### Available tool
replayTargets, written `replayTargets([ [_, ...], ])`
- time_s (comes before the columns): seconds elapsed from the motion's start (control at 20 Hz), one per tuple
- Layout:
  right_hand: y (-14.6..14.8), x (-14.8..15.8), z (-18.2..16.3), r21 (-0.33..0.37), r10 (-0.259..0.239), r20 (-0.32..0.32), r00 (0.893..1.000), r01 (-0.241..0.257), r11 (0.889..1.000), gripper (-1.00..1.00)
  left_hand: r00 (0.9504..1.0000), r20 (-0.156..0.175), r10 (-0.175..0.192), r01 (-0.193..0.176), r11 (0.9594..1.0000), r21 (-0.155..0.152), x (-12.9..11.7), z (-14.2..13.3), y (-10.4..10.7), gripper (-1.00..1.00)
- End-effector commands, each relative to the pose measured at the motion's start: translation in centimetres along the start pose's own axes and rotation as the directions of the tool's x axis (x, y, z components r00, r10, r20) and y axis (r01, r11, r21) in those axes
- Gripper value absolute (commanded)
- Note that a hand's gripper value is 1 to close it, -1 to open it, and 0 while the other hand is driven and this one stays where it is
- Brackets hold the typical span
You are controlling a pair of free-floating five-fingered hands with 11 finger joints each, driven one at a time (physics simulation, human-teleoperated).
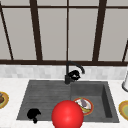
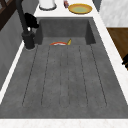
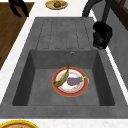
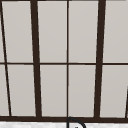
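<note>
My right hand (image 1: 74, 74) is at the black faucet (image 1: 67, 75) behind the sink, fingers curled against its post just under the spout. It shows beside the faucet (image 2: 25, 30) in the left side view as the right hand (image 2: 31, 20), and as a dark fist (image 3: 102, 35) in the right side view. My left hand (image 1: 33, 114) hangs over the sink's front left corner, fingers relaxed and pointing down, holding nothing; the left hand (image 3: 18, 6) floats off the counter's front edge. A red-rimmed plate (image 3: 58, 89) with a banana (image 3: 62, 78) and an eggplant (image 3: 74, 80) lies in the basin.
A large red ball (image 1: 67, 115) floats close in front of the camera, partly covering the plate (image 1: 90, 108). A plate with brown food (image 3: 57, 4) stands on the left counter. On the right counter are a yellow plate (image 2: 80, 8) and a white jar (image 2: 47, 3). The ribbed draining board (image 2: 65, 75) is bare.
</note>
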Motion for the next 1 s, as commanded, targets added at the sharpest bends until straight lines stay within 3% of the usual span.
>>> replayTargets([
  [0.0,-0.4,1.3,1.0,0.063,-0.089,0.064,0.994,0.085,0.994,1.0,1.0,0.0,0.0,0.0,1.0,0.0,0.0,0.0,0.0,0.0],
  [0.25,-0.2,1.1,0.8,0.065,-0.09,0.034,0.995,0.088,0.994,1.0,1.0,0.0,0.0,0.0,1.0,0.0,0.0,0.0,0.0,0.0],
  [0.3,0.4,0.5,0.1,0.037,-0.09,0.066,0.994,0.088,0.995,1.0,1.0,0.0,0.0,0.0,1.0,0.0,0.0,0.0,0.0,0.0],
  [0.45,1.2,-0.5,-0.4,-0.028,-0.096,0.037,0.995,0.097,0.995,1.0,1.0,0.0,0.0,0.0,1.0,0.0,0.0,0.0,0.0,0.0],
  [0.5,0.8,-0.4,-0.6,-0.007,-0.096,0.054,0.994,0.097,0.995,-1.0,1.0,0.0,0.0,0.0,1.0,0.0,0.0,0.0,0.0,0.0],
  [0.55,0.2,-0.3,-0.3,0.029,-0.133,0.076,0.988,0.131,0.991,-1.0,1.0,0.0,0.0,0.0,1.0,0.0,0.0,0.0,0.0,0.0],
  [0.95,0.6,0.7,-0.6,0.105,-0.201,0.158,0.967,0.186,0.977,-1.0,1.0,0.0,0.0,0.0,1.0,0.0,0.0,0.0,0.0,0.0],
])
